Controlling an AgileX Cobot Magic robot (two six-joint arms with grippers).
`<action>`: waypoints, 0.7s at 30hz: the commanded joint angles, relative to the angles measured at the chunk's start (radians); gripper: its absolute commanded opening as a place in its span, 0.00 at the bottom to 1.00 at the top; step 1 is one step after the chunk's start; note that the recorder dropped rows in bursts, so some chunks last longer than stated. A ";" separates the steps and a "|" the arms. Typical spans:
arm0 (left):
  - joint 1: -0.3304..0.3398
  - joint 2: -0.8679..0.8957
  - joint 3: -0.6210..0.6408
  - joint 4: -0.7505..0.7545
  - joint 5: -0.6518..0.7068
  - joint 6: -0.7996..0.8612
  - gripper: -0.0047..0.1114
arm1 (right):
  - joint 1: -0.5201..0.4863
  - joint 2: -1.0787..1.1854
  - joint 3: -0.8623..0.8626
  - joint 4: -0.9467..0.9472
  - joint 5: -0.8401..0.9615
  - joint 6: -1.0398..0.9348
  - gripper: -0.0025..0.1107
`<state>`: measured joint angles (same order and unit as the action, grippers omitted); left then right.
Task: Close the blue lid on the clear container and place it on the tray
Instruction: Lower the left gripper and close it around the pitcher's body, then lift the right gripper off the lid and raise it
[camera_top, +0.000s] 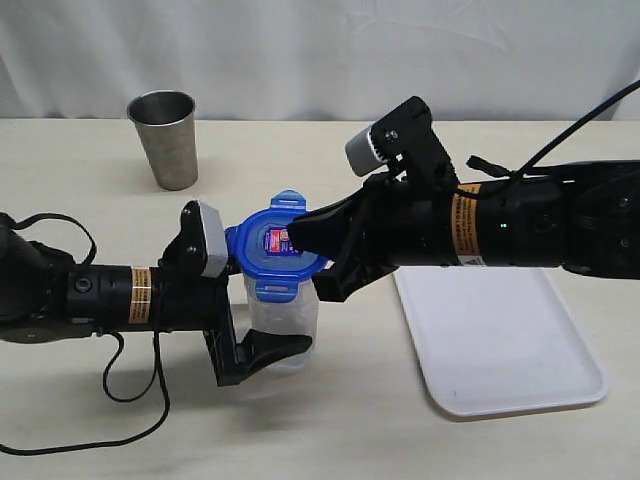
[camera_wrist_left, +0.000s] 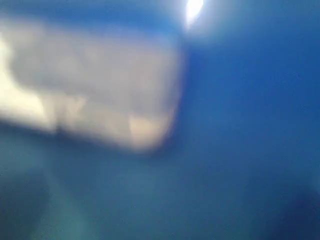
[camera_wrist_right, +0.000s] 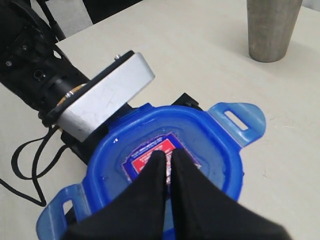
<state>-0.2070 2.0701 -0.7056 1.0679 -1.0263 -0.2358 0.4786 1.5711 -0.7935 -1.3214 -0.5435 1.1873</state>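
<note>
At the far left of the table (camera_top: 350, 440) stands a steel cup (camera_top: 163, 135), upright and mouth up. From the exterior view only its dark inner wall shows, so its contents cannot be told.

Nearer the camera, the left gripper (camera_top: 268, 325) reaches in from the left. Its jaws are spread wide around the clear container (camera_top: 290, 312). The near finger (camera_top: 268, 352) lies against the container's lower wall, and the far finger is hidden behind the lid. The gripper looks clamped on the container. The left wrist view gives only a blue blur with a pale patch, too close to read.

The clear container stands upright on the table, just left of the tray and not on it. Its cloudy wall and the lid on top hide whatever is inside.

The blue lid (camera_top: 275, 245) sits on the container's rim. In the right wrist view two of its flaps (camera_wrist_right: 240, 117) stick outward, level with the lid, not folded down.

The right gripper (camera_wrist_right: 166, 160) comes in from the right with its jaws together, holding nothing. Its tips rest on the red-white-blue sticker (camera_wrist_right: 145, 159) in the middle of the lid.

The tray (camera_top: 500, 340) lies flat on the table to the right, partly under the right arm. Its white floor is in view.
</note>
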 joint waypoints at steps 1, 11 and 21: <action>-0.003 0.011 -0.007 -0.008 -0.014 0.030 0.87 | 0.001 -0.005 0.003 -0.021 0.003 0.010 0.06; -0.003 0.011 -0.007 0.009 -0.114 0.023 0.87 | 0.001 -0.005 0.003 -0.021 0.003 0.010 0.06; -0.003 0.017 -0.007 -0.048 -0.048 0.071 0.87 | 0.001 -0.005 0.003 -0.021 0.003 0.010 0.06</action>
<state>-0.2078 2.0840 -0.7069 1.0415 -1.0757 -0.1904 0.4786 1.5689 -0.7935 -1.3294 -0.5435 1.1936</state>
